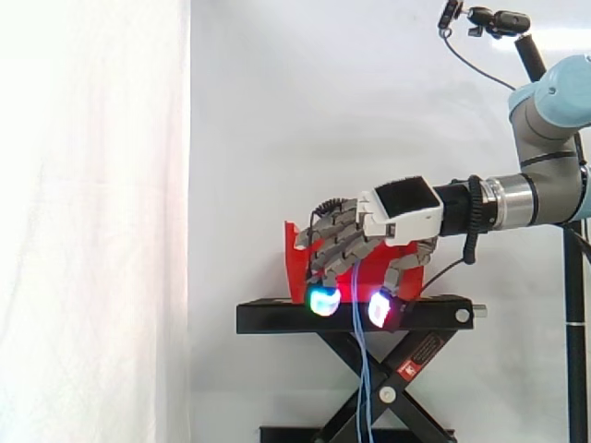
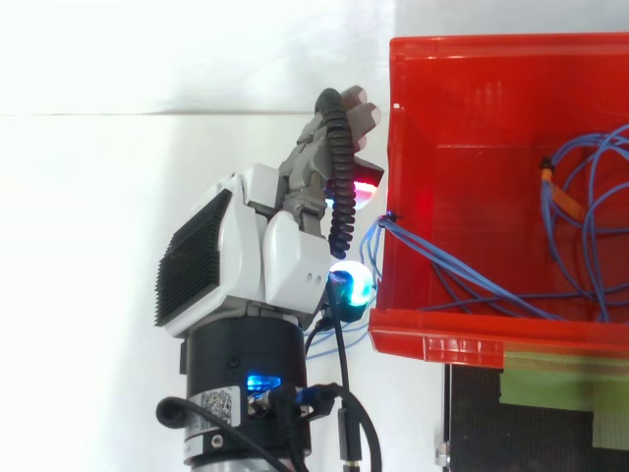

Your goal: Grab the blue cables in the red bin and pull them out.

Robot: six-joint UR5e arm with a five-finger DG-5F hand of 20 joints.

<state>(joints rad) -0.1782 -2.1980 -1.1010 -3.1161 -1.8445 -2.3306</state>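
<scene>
The red bin (image 1: pixel 294 260) sits on a black stand (image 1: pixel 277 318). Thin blue cables (image 2: pixel 580 231) lie coiled inside the bin (image 2: pixel 472 334), and a few strands run over its left wall to my hand (image 2: pixel 280 246). My hand (image 1: pixel 402 210) hangs outside the bin, in front of its wall, with curled fingers pointing down and glowing pads (image 1: pixel 324 300) near the stand's top. Its fingers and thumb stand apart, and blue cables (image 1: pixel 362 369) hang from between them down past the stand.
An orange tag (image 2: pixel 555 192) sits on the cables inside the bin. A scissor lift (image 1: pixel 388 388) carries the stand. A white curtain (image 1: pixel 92 221) hangs on the left, and a black pole (image 1: pixel 577 369) stands at the right edge.
</scene>
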